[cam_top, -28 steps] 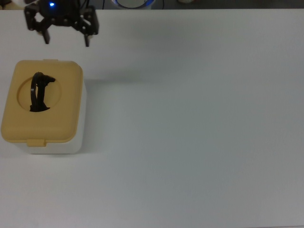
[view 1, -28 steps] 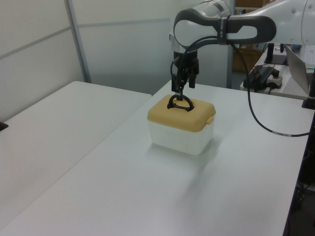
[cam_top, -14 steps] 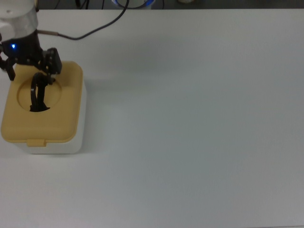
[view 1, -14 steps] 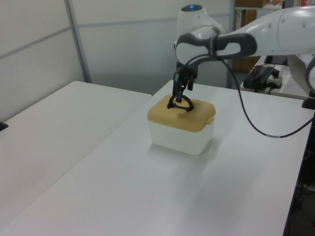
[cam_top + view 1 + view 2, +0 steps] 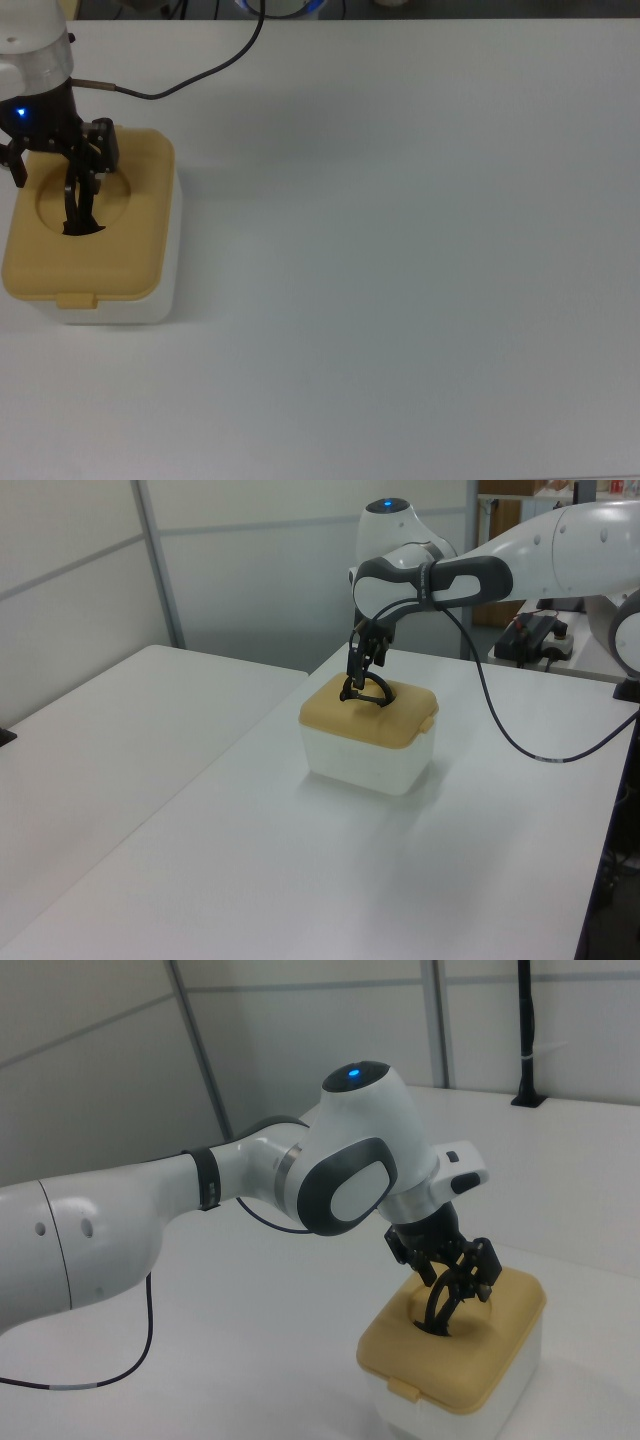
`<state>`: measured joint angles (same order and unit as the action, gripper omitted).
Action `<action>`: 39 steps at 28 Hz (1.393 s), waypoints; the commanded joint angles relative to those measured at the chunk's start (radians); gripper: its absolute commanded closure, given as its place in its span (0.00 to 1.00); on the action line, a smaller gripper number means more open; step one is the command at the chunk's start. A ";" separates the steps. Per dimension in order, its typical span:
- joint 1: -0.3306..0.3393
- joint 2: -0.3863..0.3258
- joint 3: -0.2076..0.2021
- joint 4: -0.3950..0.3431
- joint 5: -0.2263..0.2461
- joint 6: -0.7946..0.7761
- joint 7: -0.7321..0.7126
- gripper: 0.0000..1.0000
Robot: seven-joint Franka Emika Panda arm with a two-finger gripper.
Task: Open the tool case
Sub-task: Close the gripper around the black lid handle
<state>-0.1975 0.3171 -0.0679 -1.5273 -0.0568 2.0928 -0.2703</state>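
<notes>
Sitting lid-closed, the tool case (image 5: 95, 260) has its raised black handle (image 5: 80, 195) between the spread claw (image 5: 62, 165).

white table (image 5: 420, 260); grey wall panels (image 5: 90, 570)

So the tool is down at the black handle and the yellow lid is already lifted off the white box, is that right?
Not quite. The tool is at the black handle, but the yellow lid sits closed on the white box, as the left view shows.
</notes>
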 commanded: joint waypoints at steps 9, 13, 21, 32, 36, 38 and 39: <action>0.009 -0.053 0.007 -0.034 -0.008 -0.141 -0.029 0.12; 0.009 -0.065 0.007 -0.037 -0.008 -0.171 -0.030 0.14; 0.007 -0.059 0.010 -0.031 0.003 -0.162 -0.032 0.52; 0.009 -0.006 0.010 -0.028 0.006 -0.042 -0.027 0.53; 0.009 -0.004 0.011 -0.028 0.006 -0.033 -0.029 0.68; 0.009 -0.006 0.011 -0.028 0.006 -0.033 -0.029 0.85; 0.009 -0.006 0.011 -0.028 0.006 -0.033 -0.029 0.93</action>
<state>-0.1919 0.3229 -0.0564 -1.5416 -0.0565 2.0387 -0.2836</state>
